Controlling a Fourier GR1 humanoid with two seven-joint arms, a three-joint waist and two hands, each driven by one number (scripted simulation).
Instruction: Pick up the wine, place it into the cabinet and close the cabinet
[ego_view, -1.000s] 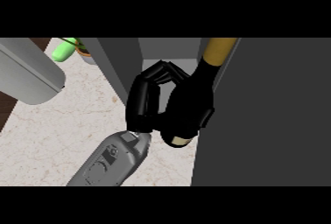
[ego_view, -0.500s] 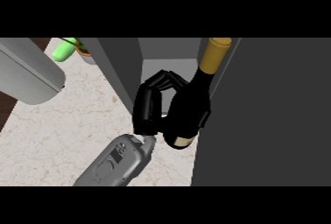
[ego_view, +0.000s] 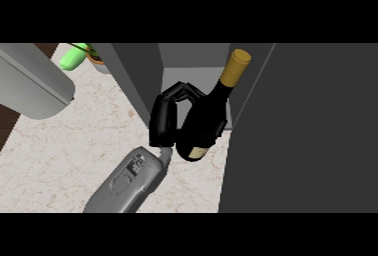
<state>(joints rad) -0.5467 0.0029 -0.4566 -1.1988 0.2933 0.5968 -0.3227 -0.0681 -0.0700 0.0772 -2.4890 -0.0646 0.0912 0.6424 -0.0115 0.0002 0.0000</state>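
Note:
The wine bottle (ego_view: 209, 117) is dark with a gold cap and a pale label near its base. It is tilted, its neck pointing up into the open grey cabinet (ego_view: 139, 80) and its base still over the counter at the cabinet's mouth. My left hand (ego_view: 163, 121) is shut on the bottle's body from the left, fingers curled over its shoulder. The grey forearm comes up from the lower middle. The cabinet's dark door (ego_view: 310, 130) stands open at the right, close beside the bottle.
A marbled counter (ego_view: 66, 150) spreads out to the left. At the upper left lies a large rounded grey object (ego_view: 33, 85). A green item (ego_view: 72, 60) shows behind it beside the cabinet's left wall.
My left hand has carried the bottle a little to the left at the cabinet opening. The bottle's neck now shows lower in the picture.

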